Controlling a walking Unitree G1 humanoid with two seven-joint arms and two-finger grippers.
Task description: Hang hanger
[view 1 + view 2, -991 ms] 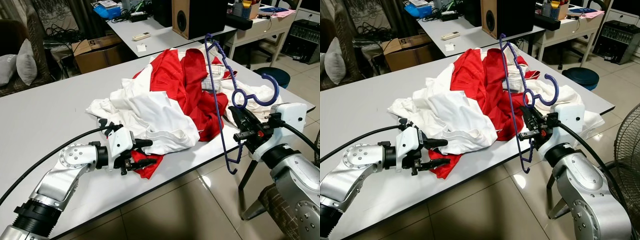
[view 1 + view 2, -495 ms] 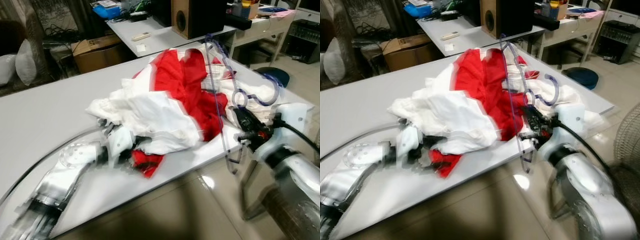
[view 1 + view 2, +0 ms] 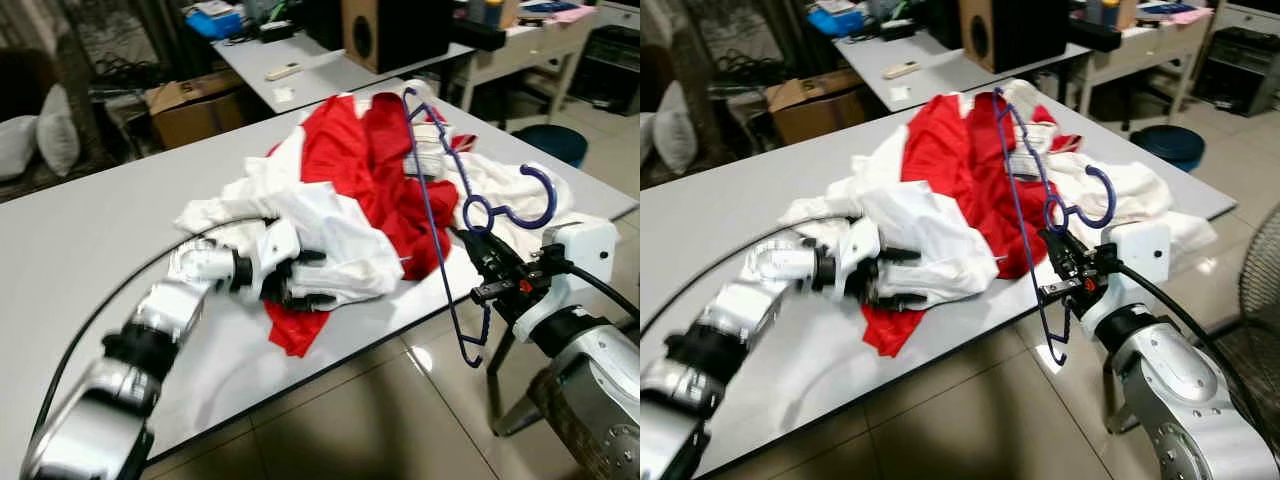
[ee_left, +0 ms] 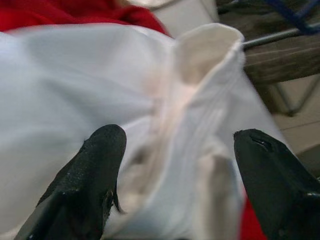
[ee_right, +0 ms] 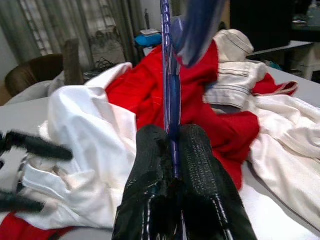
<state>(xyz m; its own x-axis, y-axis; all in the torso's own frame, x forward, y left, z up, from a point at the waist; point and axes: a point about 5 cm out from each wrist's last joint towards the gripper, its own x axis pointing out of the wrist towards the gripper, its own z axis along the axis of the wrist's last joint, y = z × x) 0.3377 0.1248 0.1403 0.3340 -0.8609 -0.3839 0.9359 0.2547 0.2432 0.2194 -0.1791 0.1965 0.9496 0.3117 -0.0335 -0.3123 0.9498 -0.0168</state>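
Right gripper (image 5: pixel 172 165) is clamping the thin blue plastic hanger (image 3: pixel 432 215) by one bar, holding it upright at the edge of the white table (image 3: pixel 90 240). Left gripper (image 4: pixel 175 165) is spread wide around a fold of the white garment (image 3: pixel 330 235) on the red-and-white clothes pile (image 3: pixel 970 170). Best grabbing the collar alone, keeping the hanger steady beside it.

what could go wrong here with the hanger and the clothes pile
The right gripper pinches only one thin bar of the purple hanger, so it may swivel or slip. The open left gripper straddles a white garment tangled with the red garment, so lifting may drag the pile off the table.
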